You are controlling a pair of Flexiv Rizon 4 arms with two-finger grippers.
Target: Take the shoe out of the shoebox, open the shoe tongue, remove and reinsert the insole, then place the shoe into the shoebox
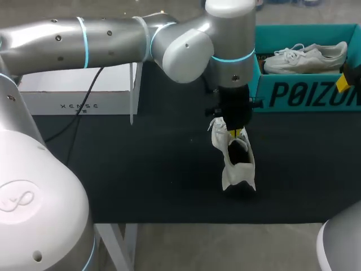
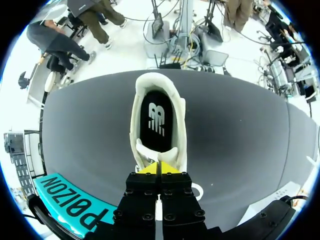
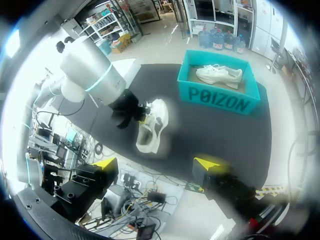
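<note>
The left claw is closed, its yellow tips pinching the tongue end of a white soft sneaker. This sneaker is outside the teal cardboard shoebox, just in front of the near left corner of the box, over the dark matte tabletop. Its padded rounded collar is open, and a smooth black insole lies flat inside. A second white laced sneaker rests on its side inside the shoebox. The right claw is high above the tabletop and well apart from the shoebox, its fingers spread wide and holding nothing.

White shoe with black insole, teal shoebox.
</note>
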